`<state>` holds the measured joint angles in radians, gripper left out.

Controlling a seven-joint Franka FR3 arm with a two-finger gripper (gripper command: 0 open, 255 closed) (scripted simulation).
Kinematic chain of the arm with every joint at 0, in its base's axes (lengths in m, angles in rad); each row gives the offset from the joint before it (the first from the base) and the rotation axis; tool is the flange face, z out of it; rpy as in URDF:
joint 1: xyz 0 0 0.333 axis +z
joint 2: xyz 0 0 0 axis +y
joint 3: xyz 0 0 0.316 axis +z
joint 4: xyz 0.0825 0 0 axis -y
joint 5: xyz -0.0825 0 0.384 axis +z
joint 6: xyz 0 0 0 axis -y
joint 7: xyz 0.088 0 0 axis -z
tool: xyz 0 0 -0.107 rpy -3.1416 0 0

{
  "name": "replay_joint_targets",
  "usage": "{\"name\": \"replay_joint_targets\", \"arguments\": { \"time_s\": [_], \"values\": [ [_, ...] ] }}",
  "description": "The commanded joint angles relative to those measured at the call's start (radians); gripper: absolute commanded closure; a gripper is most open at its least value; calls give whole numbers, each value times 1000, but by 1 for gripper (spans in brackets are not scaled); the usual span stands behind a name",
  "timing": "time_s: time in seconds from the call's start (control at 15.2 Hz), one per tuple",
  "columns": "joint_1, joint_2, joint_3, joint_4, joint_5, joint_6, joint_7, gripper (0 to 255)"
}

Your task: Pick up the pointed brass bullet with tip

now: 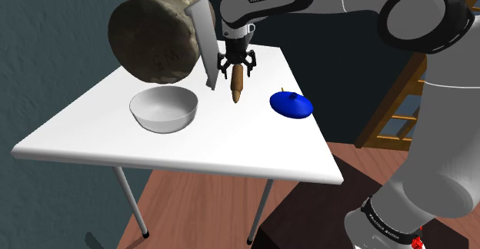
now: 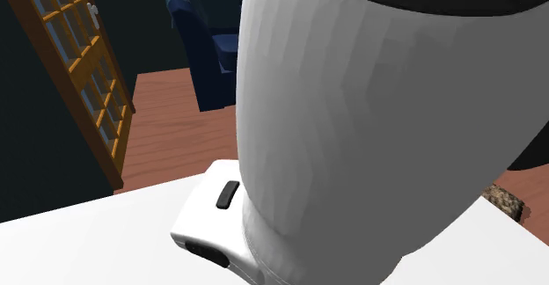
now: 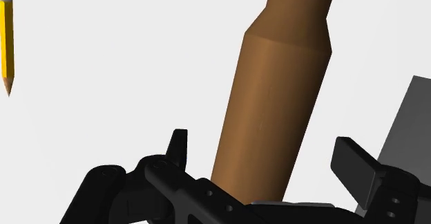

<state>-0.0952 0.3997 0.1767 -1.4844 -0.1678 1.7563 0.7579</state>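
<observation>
A brown bullet (image 1: 238, 82) with a narrower neck lies on the white table (image 1: 231, 151), its tip toward the shoulder camera, and my black gripper (image 1: 237, 61) is open above it. In the wrist view the bullet (image 3: 276, 105) runs out from under the gripper (image 3: 269, 162), its base hidden behind the black hand, with the fingertips (image 3: 178, 146) showing on either side.
A white bowl (image 1: 163, 107) sits to the shoulder view's left of the bullet, a blue lidded dish (image 1: 291, 104) to its right. A big brown loaf (image 1: 154, 36) with a grey slab (image 1: 204, 44) stands behind. A yellow pencil (image 3: 7, 36) lies on the table.
</observation>
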Motion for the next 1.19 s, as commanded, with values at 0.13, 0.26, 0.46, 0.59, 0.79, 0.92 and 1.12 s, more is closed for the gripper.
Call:
{"name": "replay_joint_targets", "arguments": {
  "time_s": [0.13, 0.26, 0.46, 0.59, 0.79, 0.92, 1.12],
  "values": [
    [-1, 6, -1, -24, -2, 30, 3, 0],
    [0, 8, -1, -22, -2, 30, 5, 255],
    [0, 7, -1, -23, -2, 30, 5, 255],
    [0, 7, -1, -24, -2, 31, 5, 255],
    [-1, 6, -1, -24, -2, 30, 3, 255],
    [-1, 2, 0, -4, 0, 6, 0, 255],
    [1, -3, 0, 30, 1, -32, -4, 255]
  ]
}}
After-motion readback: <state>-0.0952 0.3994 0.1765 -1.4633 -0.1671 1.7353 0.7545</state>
